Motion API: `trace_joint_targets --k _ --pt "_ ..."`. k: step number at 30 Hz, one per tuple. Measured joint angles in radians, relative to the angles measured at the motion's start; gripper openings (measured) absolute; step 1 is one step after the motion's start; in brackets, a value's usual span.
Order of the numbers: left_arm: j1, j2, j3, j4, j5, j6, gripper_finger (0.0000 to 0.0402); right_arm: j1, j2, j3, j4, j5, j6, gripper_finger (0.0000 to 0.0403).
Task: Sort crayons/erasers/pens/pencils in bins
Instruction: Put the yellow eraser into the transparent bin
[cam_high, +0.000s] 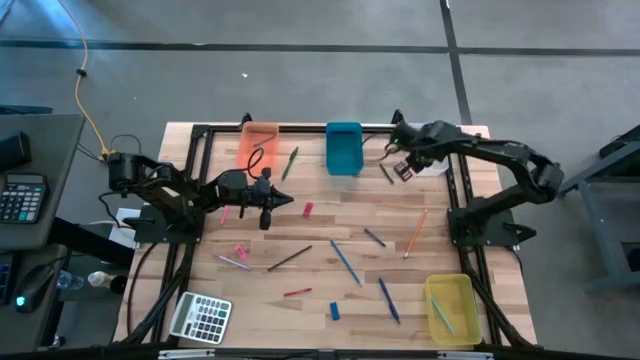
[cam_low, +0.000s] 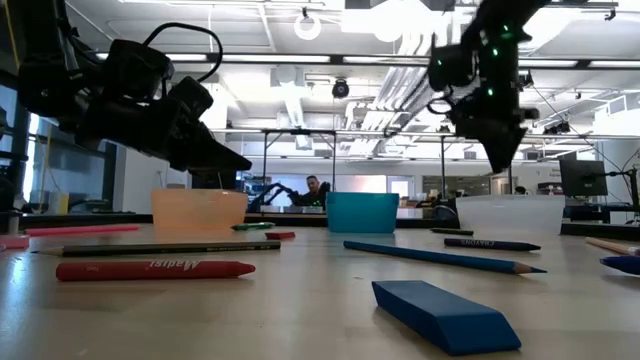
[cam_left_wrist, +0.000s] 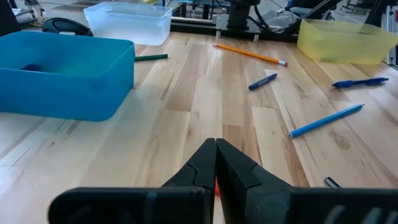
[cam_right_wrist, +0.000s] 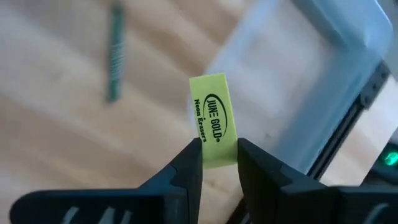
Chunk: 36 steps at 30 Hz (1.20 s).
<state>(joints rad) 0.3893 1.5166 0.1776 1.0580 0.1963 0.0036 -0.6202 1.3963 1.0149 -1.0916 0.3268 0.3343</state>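
The right claw (cam_right_wrist: 219, 155) grips a small yellow eraser block (cam_right_wrist: 213, 118) printed with black lettering, pinched upright between its two dark fingers, and hangs above the near-left edge of the clear whitish plastic bin (cam_high: 432, 160) at the far right of the wooden worktop (cam_high: 340, 225). The left claw (cam_left_wrist: 216, 151) is pressed shut (a sliver of red shows between its fingers, though what it is cannot be told) and sits low over the worktop's left half, just near of the translucent orange bin (cam_high: 257, 145). The teal bin (cam_high: 343, 147) stands between the orange and clear ones, and the yellow bin (cam_high: 451, 308) lies at the near right corner. Pencils, pens and erasers lie scattered across the middle, including a blue pencil (cam_high: 345, 262) and a blue eraser (cam_low: 445, 313).
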Motion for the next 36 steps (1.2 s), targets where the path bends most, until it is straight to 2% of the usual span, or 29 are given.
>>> trace_joint_targets --k 6,10,15,22,36 --pt "0.000 0.000 0.000 0.000 0.000 0.000 0.0000 -0.179 0.025 -0.068 0.181 -0.045 -0.018 0.0074" --pt "0.000 0.000 0.000 0.000 0.000 0.000 0.0000 -0.230 0.052 -0.068 0.269 -0.047 -0.027 0.0068" --pt "0.000 0.000 0.000 0.000 0.000 0.000 0.0000 -0.284 0.101 -0.068 0.284 -0.050 -0.015 0.0067" --pt "0.000 0.000 0.000 0.000 0.000 0.000 0.0000 -0.330 0.180 -0.068 0.291 -0.051 0.005 0.0066" --pt "0.000 0.000 0.000 0.000 0.000 0.000 0.0000 -0.362 0.243 -0.068 0.288 -0.083 0.024 0.0070"
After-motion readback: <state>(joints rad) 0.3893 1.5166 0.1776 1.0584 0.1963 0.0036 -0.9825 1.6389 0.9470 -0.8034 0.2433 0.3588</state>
